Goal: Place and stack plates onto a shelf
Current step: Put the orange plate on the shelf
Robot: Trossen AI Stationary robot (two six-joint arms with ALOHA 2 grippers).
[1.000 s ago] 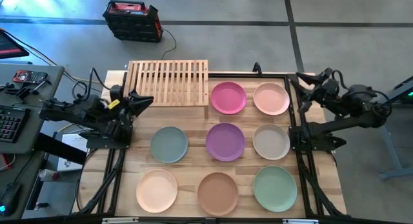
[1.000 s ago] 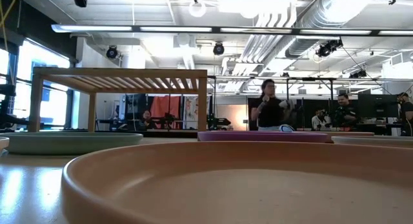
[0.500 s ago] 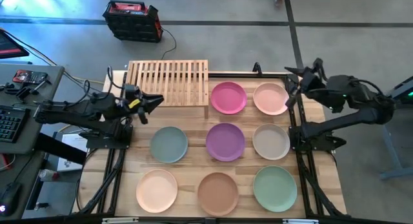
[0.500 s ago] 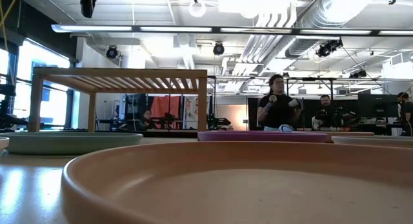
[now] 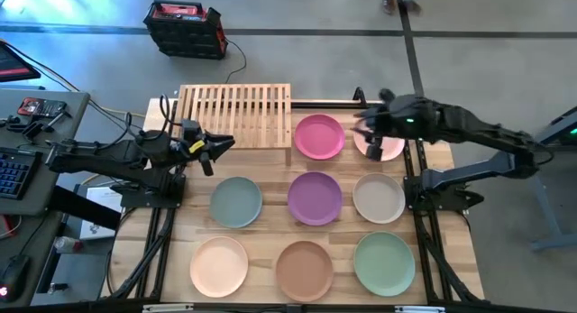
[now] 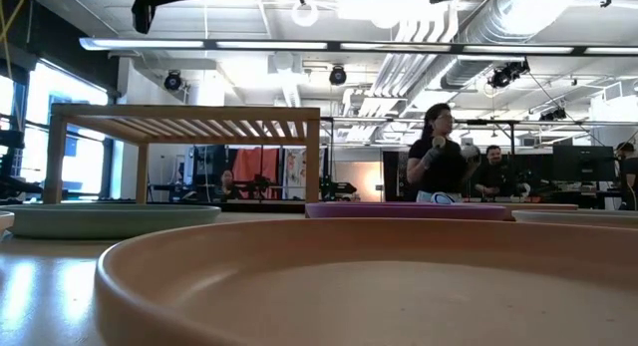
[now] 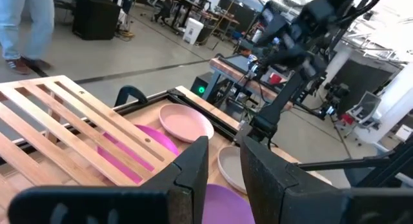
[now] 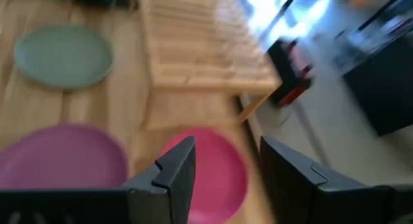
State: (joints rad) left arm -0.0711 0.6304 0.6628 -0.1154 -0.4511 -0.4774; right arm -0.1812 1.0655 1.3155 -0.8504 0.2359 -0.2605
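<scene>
High view: eight plates lay on the worktop [image 5: 270, 225] in a grid, none on the shelf [image 5: 236, 114] at the far left corner, so I judged the job at its opening reach, no plate picked. Right gripper [image 5: 368, 125] hung over the gap between the magenta plate [image 5: 319, 136] and the peach plate [image 5: 380, 138], empty. Left gripper [image 5: 213, 145] hovered by the shelf's near edge, above the grey-teal plate [image 5: 236, 201], empty. Low view: shelf top stood bare, the brown plate [image 6: 379, 276] filled the foreground, arms barely in at the top. Left wrist view: jaws parted a narrow gap, nothing between them, shelf slats and magenta plate ahead. Right wrist view: jaws part open, empty, magenta plate [image 8: 206, 162] below. Next move likely needs a descent to a rim, then a pinch.
</scene>
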